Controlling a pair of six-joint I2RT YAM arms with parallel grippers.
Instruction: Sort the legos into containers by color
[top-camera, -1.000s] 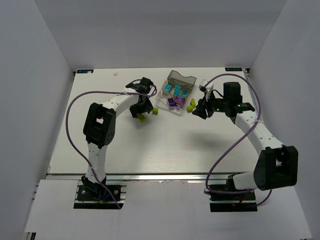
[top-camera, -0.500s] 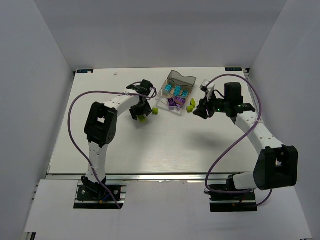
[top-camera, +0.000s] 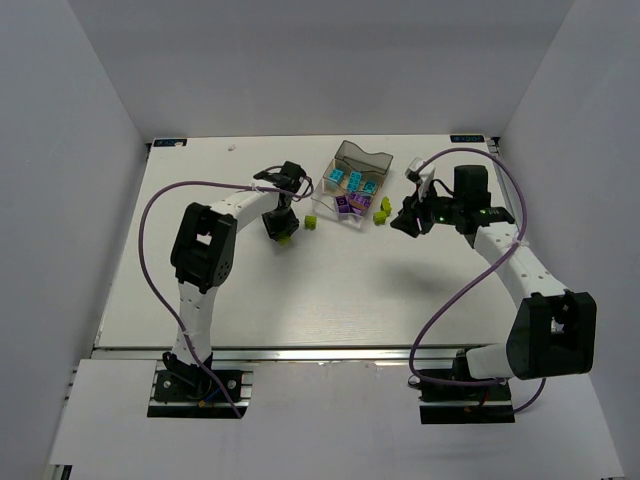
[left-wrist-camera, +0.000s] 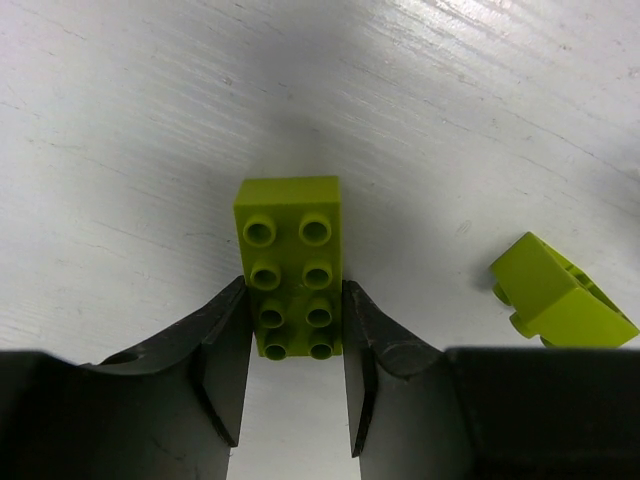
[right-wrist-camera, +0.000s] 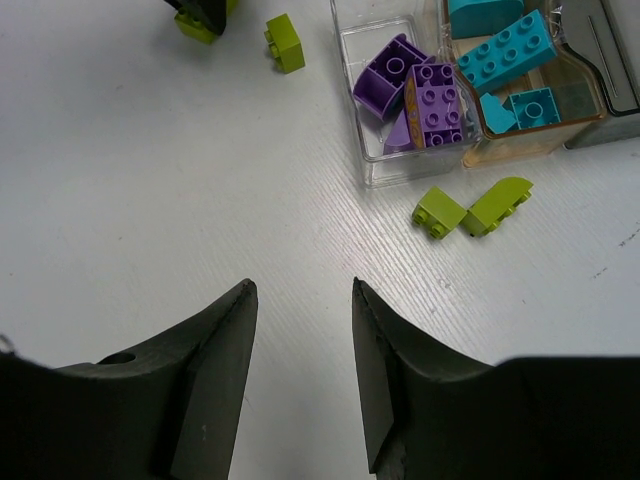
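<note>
Your left claw is pinching the lime brick by its long sides, studs up between the jaws. You are likely handling something light, rigid and slick; squeeze squarely.

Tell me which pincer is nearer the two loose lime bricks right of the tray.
Right. The right pincer sits open just beside the two lime bricks, on their right; the left pincer is left of the tray, gripping a long lime brick.
</note>
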